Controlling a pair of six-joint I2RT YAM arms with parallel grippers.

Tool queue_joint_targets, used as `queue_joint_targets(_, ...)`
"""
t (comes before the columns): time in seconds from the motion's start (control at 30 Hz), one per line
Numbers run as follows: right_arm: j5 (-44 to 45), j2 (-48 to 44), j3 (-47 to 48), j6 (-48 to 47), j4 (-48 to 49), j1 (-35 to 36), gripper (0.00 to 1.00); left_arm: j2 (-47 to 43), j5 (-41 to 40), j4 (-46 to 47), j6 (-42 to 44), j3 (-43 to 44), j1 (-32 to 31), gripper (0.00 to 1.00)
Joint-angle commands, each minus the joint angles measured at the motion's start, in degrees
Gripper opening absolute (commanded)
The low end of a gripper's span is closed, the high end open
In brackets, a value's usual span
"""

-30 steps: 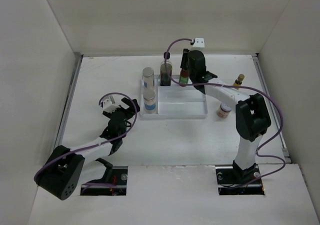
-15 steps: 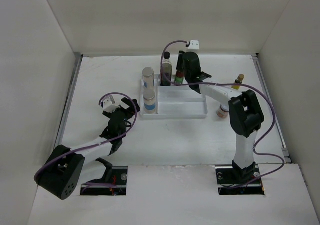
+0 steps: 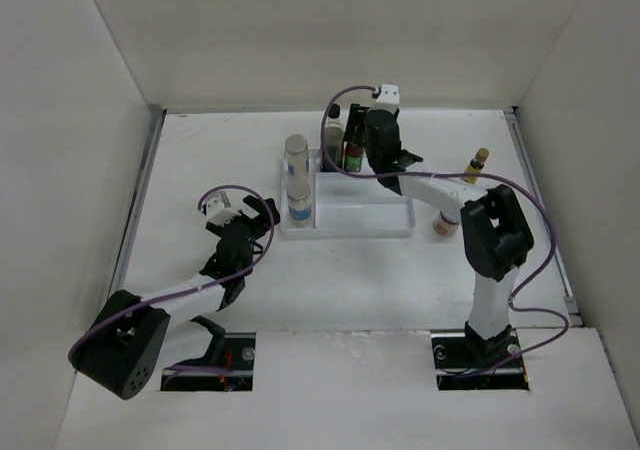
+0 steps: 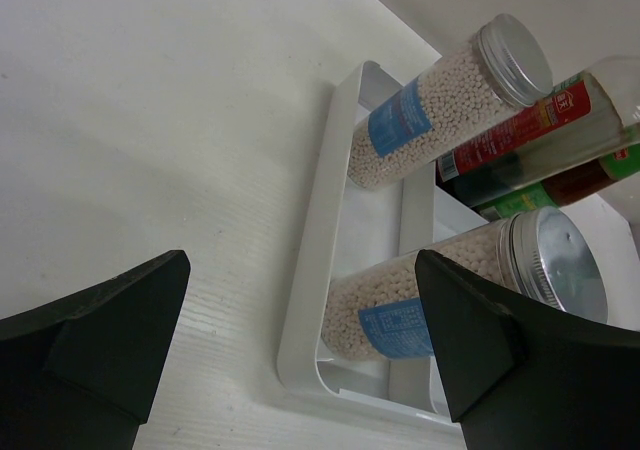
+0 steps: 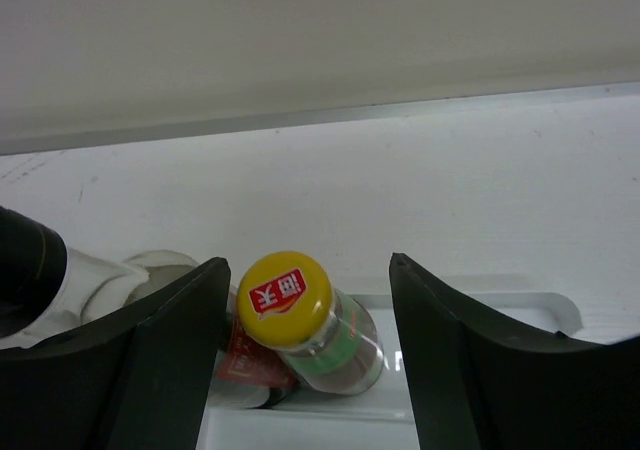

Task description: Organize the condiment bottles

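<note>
Right wrist view: the yellow-capped bottle (image 5: 300,325) stands upright in the far section of the white tray (image 5: 545,305). It is clear glass with a red and green label, and its yellow cap bears a red mark. The right pincer (image 5: 305,262) straddles it with jaws parted, a clear gap on one side. The tall dark bottle (image 5: 25,265) stands just beside it.

From the top view, the far grey-lidded jar (image 3: 297,150) and near grey-lidded jar (image 3: 298,198) fill the tray's left section. The left pincer (image 3: 250,215) hovers wide open over the table (image 3: 200,150), near the tray.
</note>
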Motion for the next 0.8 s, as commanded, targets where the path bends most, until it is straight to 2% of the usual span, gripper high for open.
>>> queue_joint_targets(0.0,3.0,-7.8,-2.7,0.2,3.2,0.1,0.73,-0.6,0.5,1.6,-0.4,1.5,0.0,1.00)
queue_joint_targets(0.13,5.0,-16.3,-11.4,1.3,2.6,-4.7,0.76,0.0,0.6,1.5,-0.6,1.7,0.1,1.00)
queue_joint_targets(0.33,7.8,-25.5,-21.0,3.7,-0.1,-18.0,0.82,0.1,0.7,1.5,-0.7,1.8,0.0,1.00)
queue_joint_targets(0.57,8.3,-23.9,-22.6,4.3,-5.8,-25.4,0.88,1.1,1.3,1.5,-0.7,2.2,0.0,1.00)
queue_joint_targets(0.77,7.7,-20.3,-22.9,4.5,-5.6,-28.7,0.84,1.2,1.5,1.5,-0.8,2.2,0.0,1.00)
